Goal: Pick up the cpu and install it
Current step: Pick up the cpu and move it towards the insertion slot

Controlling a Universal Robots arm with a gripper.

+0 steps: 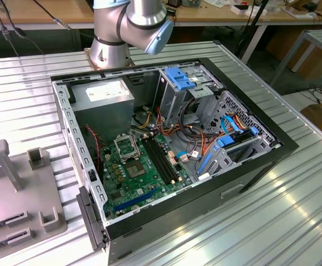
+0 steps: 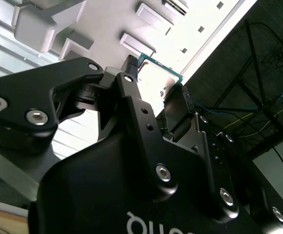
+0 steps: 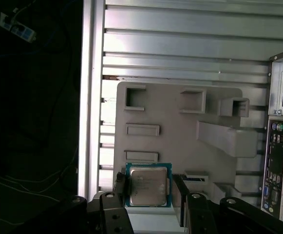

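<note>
Gripping the cpu point(image 3: 147, 183) by two opposite edges, the claw point(image 3: 150, 191) has it pinched flat between its two black fingers point(image 3: 120, 187), metal lid facing the first wrist view. The green border shows on the free sides. The chip sits dead centre in the claw, square to the fingers, not off to either side and not skewed, and that is the relation that counts.

Below it lies the grey holder tray point(image 3: 180, 131), and the chip hangs over the tray's near edge, just past the two shallow slot-shaped pockets. It is already clear of the tray's surface, not resting on it. In the second wrist view the same chip point(image 2: 158, 80) shows from beneath, caught edge to edge between the fingertips.

Now the other end of the job: in the exterior view the tray point(image 1: 16, 188) rests on the ribbed tabletop point(image 1: 271, 221), and the open computer case point(image 1: 285, 145) stands just beside the tray, on the exterior view's right of it. The socket point(image 1: 126, 147) waits on the green board point(image 1: 144, 180) inside, well apart from the tray, with the case wall between them.
</note>
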